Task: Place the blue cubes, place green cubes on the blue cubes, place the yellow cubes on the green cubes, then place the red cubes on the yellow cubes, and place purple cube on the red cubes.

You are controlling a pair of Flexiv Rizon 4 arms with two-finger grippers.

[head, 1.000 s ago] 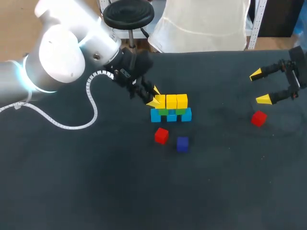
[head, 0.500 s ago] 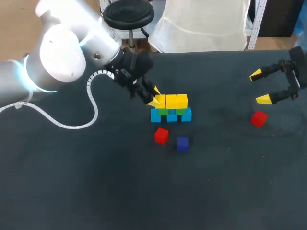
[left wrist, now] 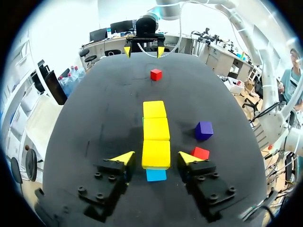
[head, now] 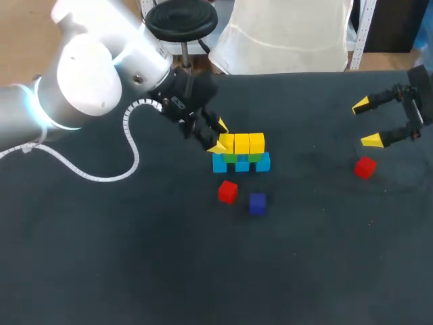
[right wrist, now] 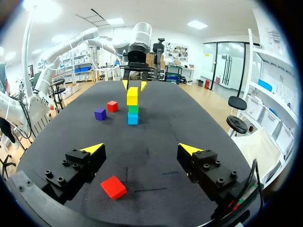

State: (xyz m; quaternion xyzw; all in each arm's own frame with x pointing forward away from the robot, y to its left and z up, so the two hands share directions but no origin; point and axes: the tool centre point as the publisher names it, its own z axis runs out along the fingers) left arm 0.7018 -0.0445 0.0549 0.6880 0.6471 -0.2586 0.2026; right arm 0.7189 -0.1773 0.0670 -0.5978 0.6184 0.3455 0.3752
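The left arm (head: 88,74) enters from ten o'clock. The left gripper (head: 218,135) angles down toward four o'clock with its fingers parted. The right arm (head: 421,101) sits at three o'clock. The right gripper (head: 366,122) points toward nine o'clock, fingers spread wide.

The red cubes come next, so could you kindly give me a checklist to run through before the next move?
1. Yellow row complete, three cubes in line: ok.
2. Left gripper open, fingers clear of the row's end cube: ok.
3. Right gripper open: ok.
4. Lone red cube centred under right gripper: not ok, it lies nearer one finger.
5. Second red cube free beside the row: ok.
6. Purple cube clear of the row: ok.
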